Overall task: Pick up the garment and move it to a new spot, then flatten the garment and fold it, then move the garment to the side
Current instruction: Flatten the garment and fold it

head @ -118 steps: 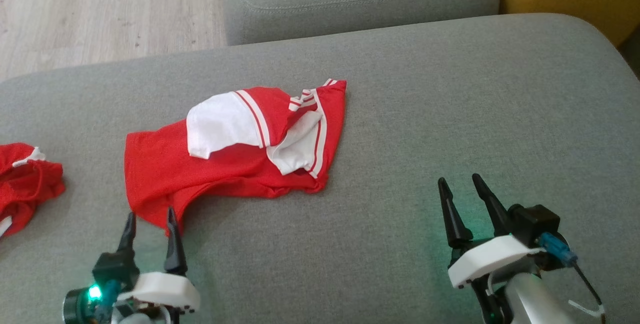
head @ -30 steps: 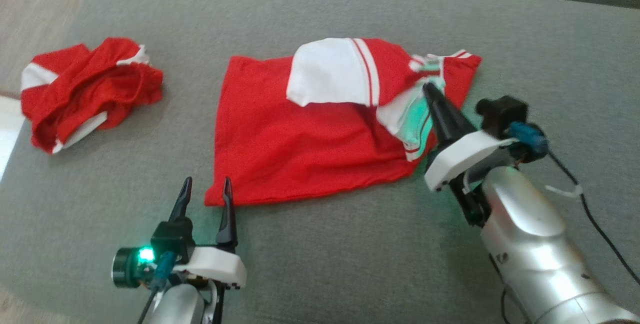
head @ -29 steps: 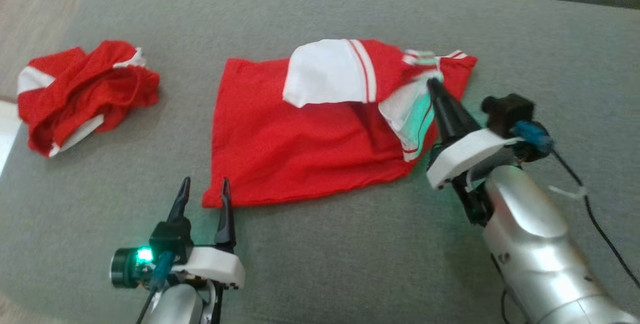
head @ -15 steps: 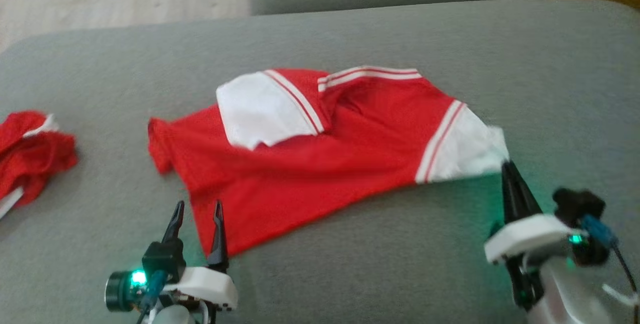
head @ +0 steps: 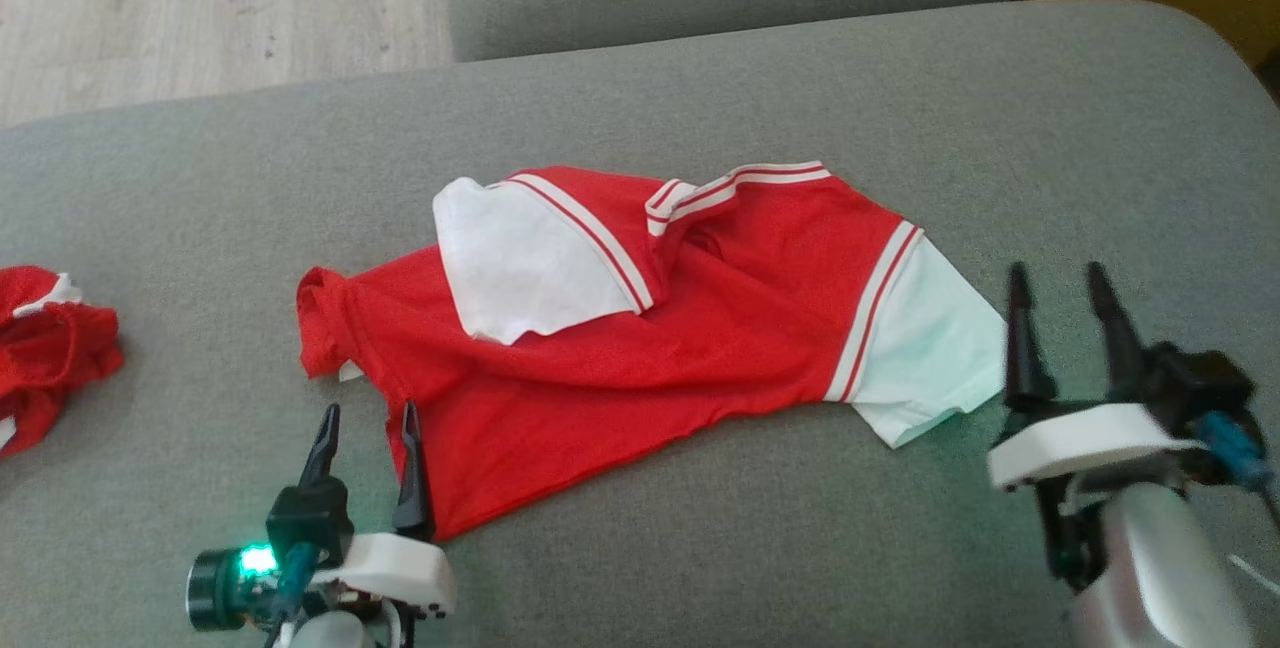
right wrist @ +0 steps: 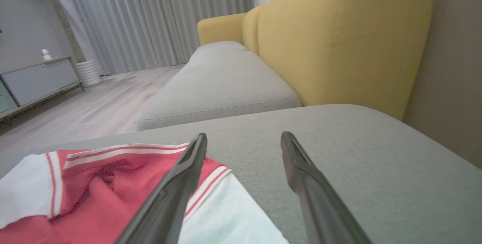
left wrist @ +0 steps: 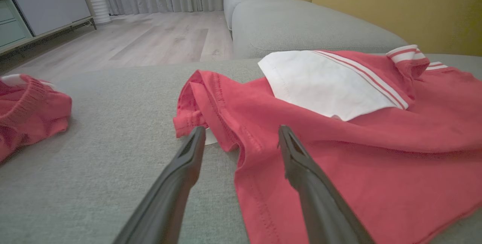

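The red garment [head: 640,358] lies on the sofa [head: 800,78]. My left end effector [head: 367,413], released, straddles its hem [left wrist: 246,140]; my right end effector [head: 1058,273], also released, is just beside its white sleeve [head: 930,348].

Garment [head: 620,388]: bright red body, both sleeves white, w/ thin red & white stripes where sleeve meets body. Collar [head: 740,180] is striped white/red too. Sleeve [head: 930,353] nearest right gripper [head: 1058,270] has a faint mint tint. Sofa seat [head: 760,68]: plain grey weave, no pattern. Second garment [head: 50,358]: red w/ bits of white trim. Floor [head: 200,8]: pale wood-grain planks. Sofa back [right wrist: 339,48]: mustard yellow. Curtains [right wrist: 150,18]: grey, vertical pleats. Left gripper [head: 369,410]: fingers [head: 411,473] black, mount white, green light [head: 257,560] lit. Right gripper: black fingers, white mount, blue plug [head: 1235,443], silver forearm [head: 1150,568].
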Tool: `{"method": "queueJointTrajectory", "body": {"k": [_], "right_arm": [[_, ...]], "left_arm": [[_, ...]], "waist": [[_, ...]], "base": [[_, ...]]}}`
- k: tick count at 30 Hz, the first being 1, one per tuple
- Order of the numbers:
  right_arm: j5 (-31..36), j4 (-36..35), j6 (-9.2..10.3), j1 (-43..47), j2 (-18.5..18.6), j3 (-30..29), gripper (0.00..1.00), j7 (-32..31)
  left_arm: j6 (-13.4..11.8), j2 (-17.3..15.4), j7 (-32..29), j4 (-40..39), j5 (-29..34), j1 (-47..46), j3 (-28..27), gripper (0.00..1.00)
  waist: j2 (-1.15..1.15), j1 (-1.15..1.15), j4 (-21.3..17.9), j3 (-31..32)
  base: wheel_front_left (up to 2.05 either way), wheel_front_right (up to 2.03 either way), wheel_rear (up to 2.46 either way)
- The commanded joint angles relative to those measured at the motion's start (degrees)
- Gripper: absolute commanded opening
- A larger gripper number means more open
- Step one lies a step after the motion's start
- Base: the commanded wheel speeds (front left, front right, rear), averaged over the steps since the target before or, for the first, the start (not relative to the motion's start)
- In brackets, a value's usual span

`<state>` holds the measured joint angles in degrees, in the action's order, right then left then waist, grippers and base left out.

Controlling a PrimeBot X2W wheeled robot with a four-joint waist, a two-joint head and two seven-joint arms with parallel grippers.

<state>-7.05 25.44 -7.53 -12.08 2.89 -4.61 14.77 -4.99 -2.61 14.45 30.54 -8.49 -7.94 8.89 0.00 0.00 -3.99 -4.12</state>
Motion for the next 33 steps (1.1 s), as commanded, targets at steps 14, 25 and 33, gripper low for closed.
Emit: {"method": "queueJointTrajectory", "body": {"k": [14,25,33], "right_arm": [[-0.88,4.96,0.04,0.13,-0.01,11.04,1.00,0.23],[-1.39,4.97,0.04,-0.31,-0.01,11.52,1.00,0.23],[-0.68,5.31,0.04,-0.48,-0.01,10.53,1.00,0.23]], "left_arm": [[1.31,-0.27,0.55,-3.30,1.21,3.75,-4.12,1.00],[3.84,-0.27,0.55,-1.86,-2.86,3.76,-1.66,1.00],[6.60,-0.27,0.55,5.35,-10.08,2.45,3.91,1.00]], "waist": [[0.00,0.00,1.26,3.07],[0.00,0.00,1.38,1.50],[0.00,0.00,0.74,-0.12]], "base": [[0.00,0.00,0.00],[0.00,0.00,0.00],[0.00,0.00,0.00]]}}
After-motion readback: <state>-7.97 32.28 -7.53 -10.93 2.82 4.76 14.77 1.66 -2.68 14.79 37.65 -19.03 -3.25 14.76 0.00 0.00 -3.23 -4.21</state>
